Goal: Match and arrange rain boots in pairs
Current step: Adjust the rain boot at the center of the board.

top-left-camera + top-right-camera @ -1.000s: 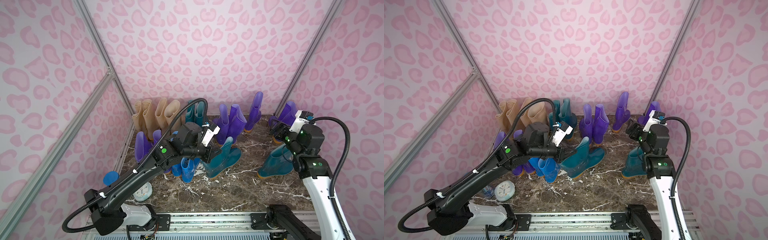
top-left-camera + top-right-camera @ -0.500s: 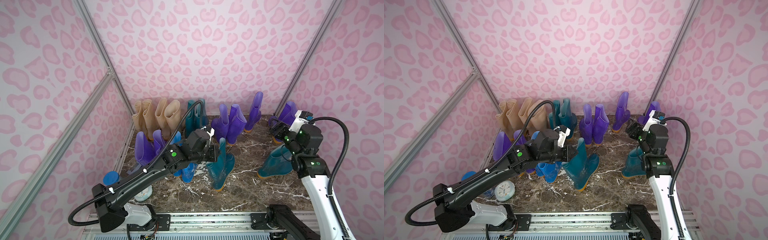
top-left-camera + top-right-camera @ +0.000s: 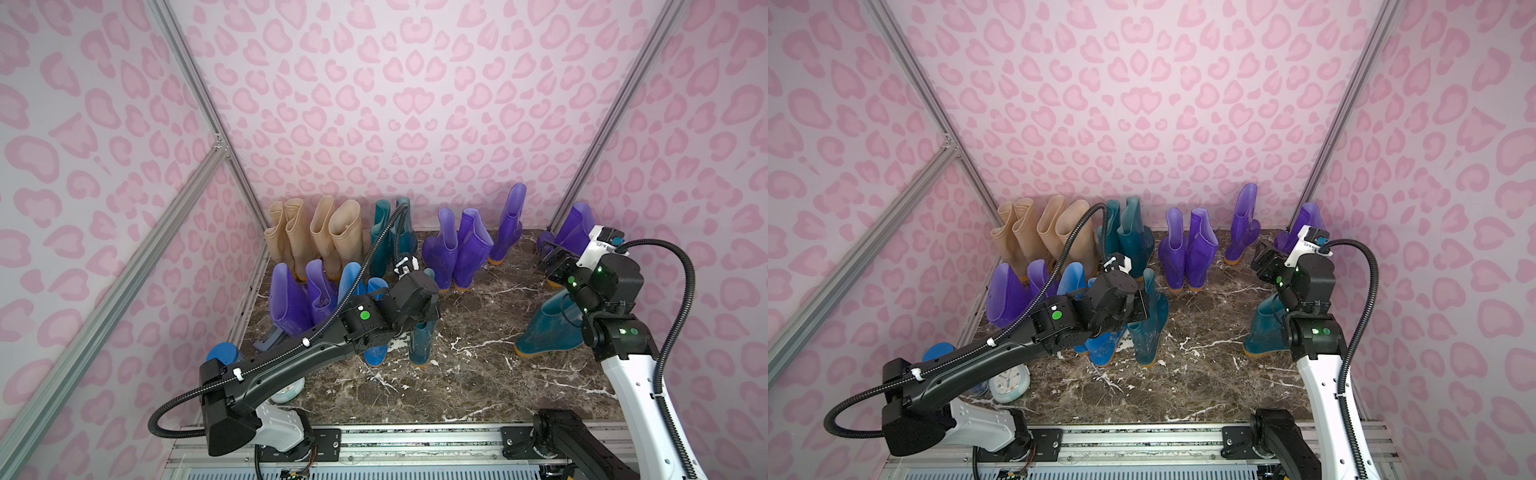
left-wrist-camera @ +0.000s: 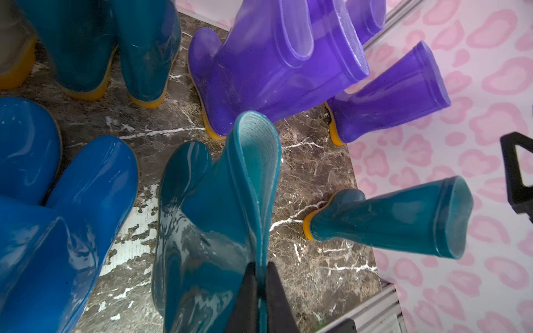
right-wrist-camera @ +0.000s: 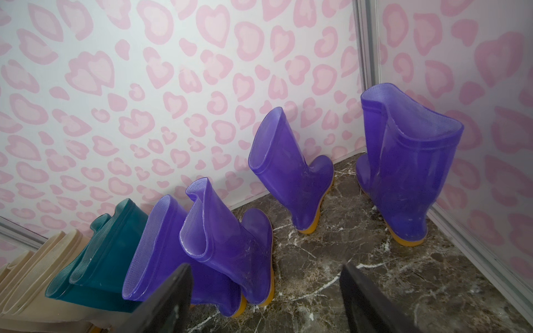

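Pink leopard-print walls [image 3: 395,104] enclose a dark marble tabletop [image 3: 478,386] crowded with glossy rain boots. In the left wrist view the left gripper [image 4: 260,268] is pinched almost closed on the rim of a dark teal boot [image 4: 207,216], its two fingers pressed against either side of the rim. In both top views the held boot [image 3: 422,343] [image 3: 1148,324] stands upright near the middle of the table, with its yellow-orange sole down at the marble. Whether it rests its weight there cannot be told. Just beside it, toward the robot's left, stand bright blue boots [image 3: 376,353], and beyond those are two purple boots [image 3: 299,299] by the left wall. The right gripper [image 5: 265,269] hangs near the far right corner with its jaws spread wide and nothing between them, facing a corner purple boot [image 5: 403,178]. Below the right arm's wrist a second dark teal boot [image 3: 544,328] leans, well apart from the held one. Along the back wall run four beige boots [image 3: 316,237], a dark teal pair [image 3: 386,232], a purple pair [image 3: 457,249] and a lone purple boot [image 3: 509,224]. At the near left edge sit a blue-lidded cylinder [image 3: 224,353] and a small clock [image 3: 1009,380], both partly hidden by the left arm.
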You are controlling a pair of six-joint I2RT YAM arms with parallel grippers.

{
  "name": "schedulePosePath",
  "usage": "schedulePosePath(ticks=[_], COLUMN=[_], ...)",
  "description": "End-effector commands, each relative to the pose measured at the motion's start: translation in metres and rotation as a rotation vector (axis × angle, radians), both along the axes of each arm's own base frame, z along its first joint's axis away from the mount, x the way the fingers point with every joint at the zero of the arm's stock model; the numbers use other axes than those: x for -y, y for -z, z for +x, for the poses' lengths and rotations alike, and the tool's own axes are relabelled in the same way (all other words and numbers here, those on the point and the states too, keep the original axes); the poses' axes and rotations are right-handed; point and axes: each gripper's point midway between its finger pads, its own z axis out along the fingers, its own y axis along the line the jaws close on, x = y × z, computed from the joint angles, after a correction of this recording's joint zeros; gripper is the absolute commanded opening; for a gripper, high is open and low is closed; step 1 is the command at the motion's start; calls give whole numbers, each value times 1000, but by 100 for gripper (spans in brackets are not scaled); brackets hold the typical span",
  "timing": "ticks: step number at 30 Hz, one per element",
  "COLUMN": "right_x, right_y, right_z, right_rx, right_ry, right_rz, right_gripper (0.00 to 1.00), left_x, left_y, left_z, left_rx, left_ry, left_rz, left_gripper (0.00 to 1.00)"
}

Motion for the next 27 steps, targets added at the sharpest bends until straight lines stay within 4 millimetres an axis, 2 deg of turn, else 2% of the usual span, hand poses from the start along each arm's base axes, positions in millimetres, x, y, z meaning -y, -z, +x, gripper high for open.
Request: schedulePosePath(ticks=[1, 3, 6, 11, 16, 18, 19, 20, 21, 22, 23, 26, 27], right_x=[0, 0, 1, 4, 6, 12, 16, 18, 21, 25, 29, 41, 45], right_y=[-5, -4, -3, 0, 2, 7, 12, 16, 20, 22, 23, 21, 19], right_z=[2, 1, 0, -5, -8, -10, -11, -13, -15, -18, -21, -30, -34], right_rx=[24, 18, 10, -6, -25, -61, -85, -102, -118, -131, -139, -149, -150], right_ry=[-4, -3, 3, 20, 31, 60, 80, 91, 109, 130, 149, 211, 235], right_rz=[-3, -2, 3, -3, -12, -29, -36, -40, -43, -46, -54, -71, -73], right_gripper=[82, 82, 82, 83, 84, 85, 86, 87, 88, 90, 91, 92, 92], left_x=[8, 12, 25, 33, 28, 26, 25, 20, 17, 14, 11, 4, 2], left_y=[-9, -3, -9, -12, 1, 2, -6, 3, -2, -7, -12, -30, -36], left_z=[13, 15, 18, 20, 14, 10, 8, 6, 5, 4, 3, 0, -1], left_rx=[22, -1, -13, -27, -57, -59, -41, -45, -29, -6, 9, 77, 100], left_ry=[-81, -92, -85, -88, -77, -57, -41, -36, -31, -17, -13, 33, 46], left_rz=[-78, -85, -112, -152, -117, -120, -130, -107, -106, -100, -100, -87, -79], left_gripper=[2, 2, 2, 2, 4, 16, 23, 29, 38, 52, 61, 81, 83])
